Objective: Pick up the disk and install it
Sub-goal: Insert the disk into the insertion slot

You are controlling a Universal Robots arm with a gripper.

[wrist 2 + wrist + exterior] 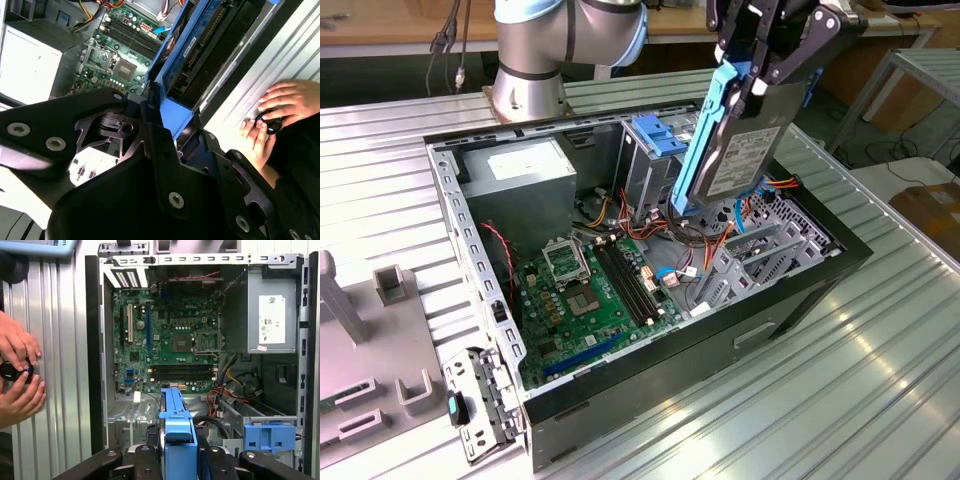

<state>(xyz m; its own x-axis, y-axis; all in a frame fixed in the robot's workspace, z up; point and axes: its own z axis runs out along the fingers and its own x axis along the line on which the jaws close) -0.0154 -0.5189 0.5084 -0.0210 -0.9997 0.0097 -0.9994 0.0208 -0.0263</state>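
Note:
The disk (740, 150), a grey metal drive framed by bright blue rails, hangs tilted on edge above the open computer case (800, 290), over the bay on the exterior view's right. My gripper (760, 70) is shut on its upper end. In the second wrist view the black fingers (155, 130) clamp the blue rail of the disk (175, 60). In the first wrist view the disk (175, 425) shows edge-on between the gripper's (177, 455) black pads, above the case floor. A tall metal cage with a blue bracket (655, 135) stands beside the disk.
Inside the case lie the green motherboard (590, 290), the grey power supply (525, 170) and loose red and orange cables (705, 245). A person's hands (17, 375) hold a small black object on the ribbed metal table (820, 400) beside the case. Grey fixtures (390, 285) stand at the exterior view's left.

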